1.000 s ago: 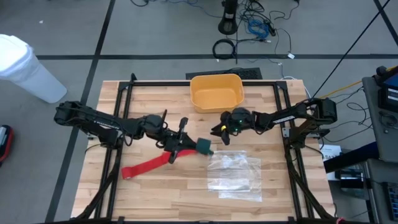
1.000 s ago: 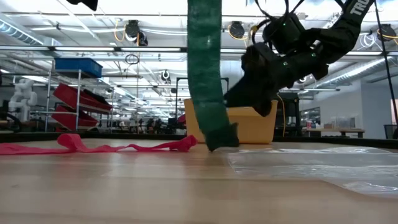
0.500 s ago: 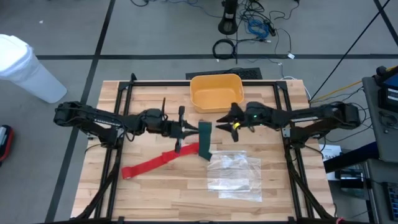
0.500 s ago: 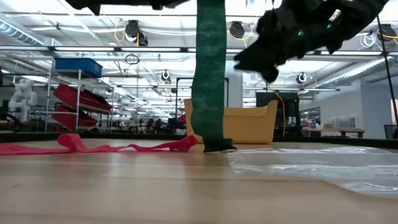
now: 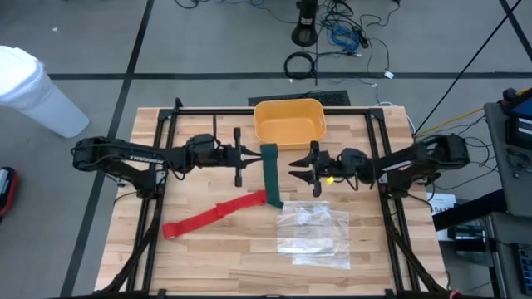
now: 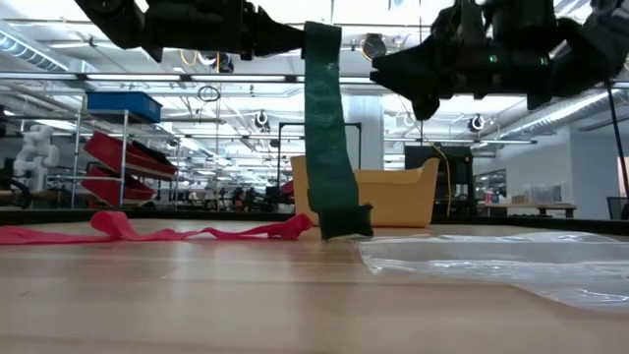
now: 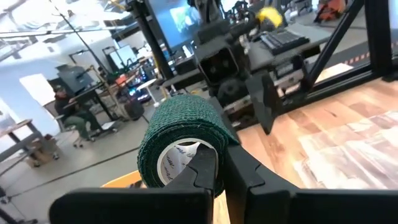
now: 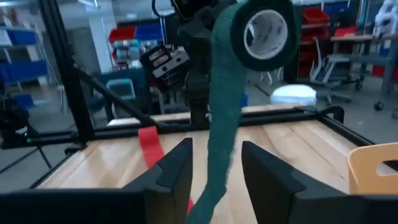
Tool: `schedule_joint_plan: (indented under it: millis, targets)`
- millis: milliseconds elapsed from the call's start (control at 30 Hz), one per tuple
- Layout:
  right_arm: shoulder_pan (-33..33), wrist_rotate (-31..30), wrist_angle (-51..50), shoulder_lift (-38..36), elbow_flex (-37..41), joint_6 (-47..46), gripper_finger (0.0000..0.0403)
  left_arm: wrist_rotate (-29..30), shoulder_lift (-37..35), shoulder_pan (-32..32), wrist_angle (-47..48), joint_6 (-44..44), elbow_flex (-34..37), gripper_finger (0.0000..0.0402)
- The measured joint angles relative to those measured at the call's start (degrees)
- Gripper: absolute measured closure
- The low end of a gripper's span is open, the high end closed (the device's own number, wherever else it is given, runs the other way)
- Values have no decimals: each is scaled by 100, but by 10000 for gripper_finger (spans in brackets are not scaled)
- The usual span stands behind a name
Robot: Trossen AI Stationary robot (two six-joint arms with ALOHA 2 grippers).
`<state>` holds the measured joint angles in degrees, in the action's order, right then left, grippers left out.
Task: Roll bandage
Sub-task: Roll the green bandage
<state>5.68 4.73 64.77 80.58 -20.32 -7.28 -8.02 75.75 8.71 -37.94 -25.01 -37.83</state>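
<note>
The red bandage (image 5: 212, 216) lies flat along the table, slanting from near left to the middle; it also shows in the low view (image 6: 147, 233). My left gripper (image 5: 259, 154) is shut on a dark green roll of wrap (image 7: 180, 140) held above the table. A green strip (image 6: 329, 138) runs from the roll down to the table, and its end (image 5: 273, 203) rests beside the red bandage's end. Whether the two ends touch, I cannot tell. My right gripper (image 5: 295, 166) is open and empty, level, pointing at the strip from the right and apart from it. My left gripper holds the green roll by its wall (image 7: 219, 138), with one finger (image 7: 204, 171) in the white hollow core and the other outside. The fingers come level from the table's left. The roll is lifted clear, and its strip hangs to the table.
A yellow bin (image 5: 289, 123) stands at the far middle, just behind the roll. A clear crinkled plastic bag (image 5: 314, 232) lies on the near right of the table. Black frame rails (image 5: 158, 166) run along both sides.
My left gripper has gone toward the far edge with the green roll and turned level. More strip has been drawn out, and its lower end has stayed on the table. My right gripper has levelled out and now points at the strip.
</note>
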Motion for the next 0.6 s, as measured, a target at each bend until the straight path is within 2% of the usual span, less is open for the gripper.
schedule_joint_plan:
  millis: [100, 267, 333, 500, 600]
  targets:
    - [45, 4, 487, 435, -22, -132, 258, -83, 0, 71, -110, 186, 44, 389]
    - [148, 582, 49, 1132, -463, -260, 222, -229, 0, 62, -216, 221, 44, 389]
    - [146, 619, 62, 1380, -677, -253, 216, -298, 0, 68, -216, 222, 44, 389]
    - [129, 804, 73, 1800, -1120, -247, 223, -401, 0, 64, -216, 222, 44, 389]
    - [83, 890, -16, 1963, -1264, -255, 255, -496, 0, 70, -216, 225, 44, 389]
